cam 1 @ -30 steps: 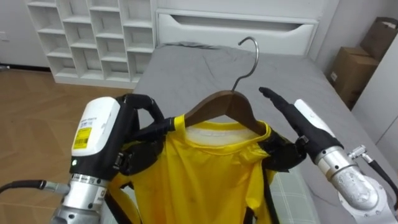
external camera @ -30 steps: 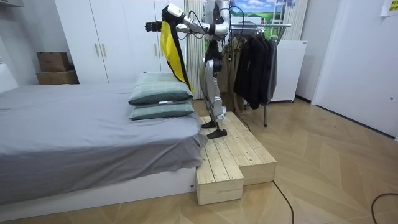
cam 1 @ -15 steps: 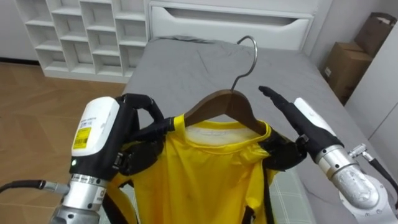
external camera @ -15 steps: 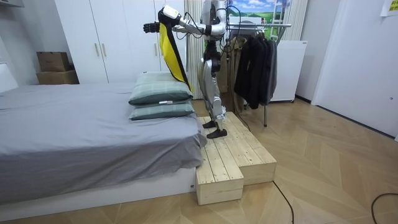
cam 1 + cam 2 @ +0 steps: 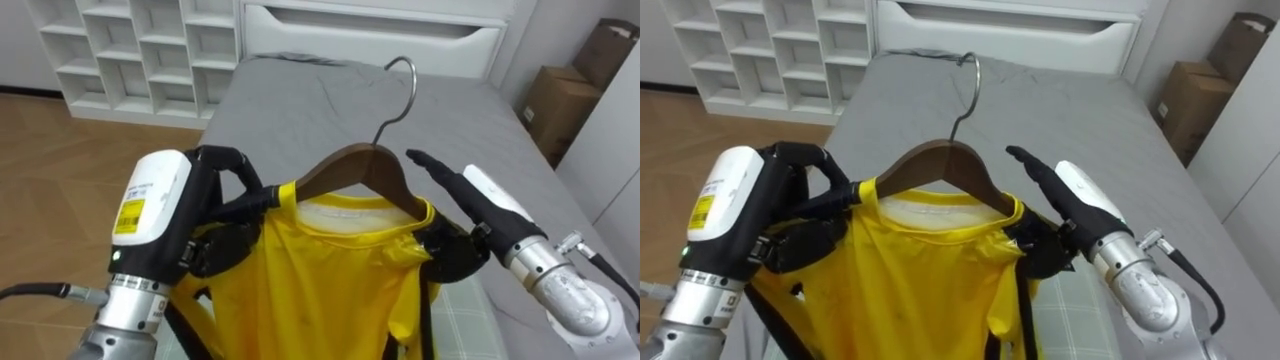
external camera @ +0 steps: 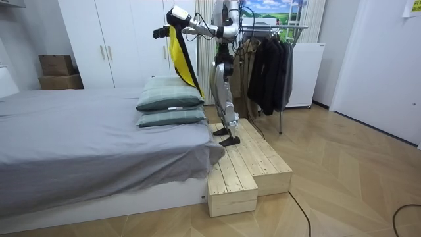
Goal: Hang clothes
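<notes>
Left robot hand nearer hanger [image 5: 349, 166], gripping shirt [image 5: 330, 285]

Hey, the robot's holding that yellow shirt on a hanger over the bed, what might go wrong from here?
1. The left hand grips the yellow shirt at one end of the hanger; cloth beside the open right hand might slip off.
2. The clothes rack stands behind the robot, so it likely must turn on the raised wooden platform, where a misstep near the edge is possible.
</notes>
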Robot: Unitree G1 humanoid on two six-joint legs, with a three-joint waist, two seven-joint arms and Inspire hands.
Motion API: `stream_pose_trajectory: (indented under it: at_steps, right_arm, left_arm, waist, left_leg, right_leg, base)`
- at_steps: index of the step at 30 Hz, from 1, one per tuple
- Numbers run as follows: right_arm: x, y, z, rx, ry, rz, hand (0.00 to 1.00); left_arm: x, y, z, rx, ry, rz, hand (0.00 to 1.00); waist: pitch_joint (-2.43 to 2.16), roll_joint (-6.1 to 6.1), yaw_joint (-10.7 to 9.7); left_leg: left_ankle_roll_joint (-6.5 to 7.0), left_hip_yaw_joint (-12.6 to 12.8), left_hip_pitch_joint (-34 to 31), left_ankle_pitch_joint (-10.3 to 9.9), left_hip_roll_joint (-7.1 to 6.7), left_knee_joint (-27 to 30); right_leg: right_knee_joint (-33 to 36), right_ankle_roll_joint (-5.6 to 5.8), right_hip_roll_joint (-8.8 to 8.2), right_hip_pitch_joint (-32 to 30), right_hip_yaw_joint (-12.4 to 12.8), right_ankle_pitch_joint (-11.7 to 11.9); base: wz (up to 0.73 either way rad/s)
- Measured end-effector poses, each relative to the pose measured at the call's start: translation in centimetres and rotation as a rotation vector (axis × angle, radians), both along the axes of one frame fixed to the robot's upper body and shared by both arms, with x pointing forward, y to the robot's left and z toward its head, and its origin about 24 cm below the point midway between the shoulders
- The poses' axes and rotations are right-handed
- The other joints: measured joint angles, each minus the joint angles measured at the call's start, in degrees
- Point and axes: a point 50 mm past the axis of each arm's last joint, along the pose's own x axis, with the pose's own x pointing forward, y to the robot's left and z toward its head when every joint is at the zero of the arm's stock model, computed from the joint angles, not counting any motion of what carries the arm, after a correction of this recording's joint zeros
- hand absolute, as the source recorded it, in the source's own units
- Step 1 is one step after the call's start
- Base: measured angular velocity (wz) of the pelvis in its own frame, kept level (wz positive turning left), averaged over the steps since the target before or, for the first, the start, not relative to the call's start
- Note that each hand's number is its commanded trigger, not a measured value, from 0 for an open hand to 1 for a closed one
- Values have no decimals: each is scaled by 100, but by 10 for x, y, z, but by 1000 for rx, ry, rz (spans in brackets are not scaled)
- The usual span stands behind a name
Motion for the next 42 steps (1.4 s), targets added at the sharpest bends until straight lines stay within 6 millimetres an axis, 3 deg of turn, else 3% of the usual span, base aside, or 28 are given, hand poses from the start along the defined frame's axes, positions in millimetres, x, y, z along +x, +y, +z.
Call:
stream_pose_trajectory:
  at_steps: [7, 25, 26, 28, 29, 30, 31, 42]
  right_arm:
    - [-2, -9, -1, -77, 86, 58, 0]
    - [-4, -8, -4, -100, 140, 100, 0]
    - [-4, -8, -4, -100, 141, 100, 4]
    - [-4, -8, -4, -100, 141, 100, 22]
    - [-4, -8, -4, -100, 141, 100, 56]
    - [-4, -8, -4, -100, 141, 100, 73]
    - [-4, -8, -4, -100, 141, 100, 100]
    - [-4, -8, -4, -103, 159, 113, 100]
  left_arm:
    - [3, -2, 2, 17, 14, -16, 100]
    - [3, -1, 2, 33, 25, -23, 100]
    - [3, 0, 2, 35, 25, -23, 100]
    - [3, 0, 2, 36, 25, -23, 100]
    - [3, 0, 2, 36, 25, -23, 100]
    - [3, 0, 2, 38, 25, -23, 100]
    - [3, 0, 2, 41, 25, -23, 100]
    - [4, 3, 1, 48, 39, -7, 100]
  waist:
    - [8, -14, 31]
    - [10, -22, -4]
    - [10, -22, -3]
    - [10, -22, -3]
    - [10, -21, -4]
    - [10, -21, -8]
    - [10, -21, -12]
    - [10, -21, 4]
  left_leg:
    - [0, -51, -13, 0, -5, -1]
    - [0, -74, 2, 0, -7, 4]
    - [0, -75, 2, 0, -7, 4]
    - [0, -76, 3, 0, -7, 4]
    - [0, -76, 3, 0, -7, 5]
    - [0, -77, 3, 0, -7, 7]
    - [0, -77, 3, 0, -7, 9]
    - [-1, -109, 2, 1, -8, 18]
  right_leg:
    - [5, 0, -46, -37, -55, 0]
    - [0, 0, -58, 31, -127, 0]
    - [0, 0, -58, 32, -128, 0]
    - [0, 0, -58, 35, -131, 0]
    - [0, 0, -58, 35, -130, 0]
    - [0, 0, -59, 37, -131, 0]
    - [0, 0, -60, 39, -131, 0]
    - [2, 0, -59, 57, -157, 0]
  base:
    - [4]
    - [0]
    - [0]
    - [0]
    - [0]
    - [0]
    - [0]
    - [0]
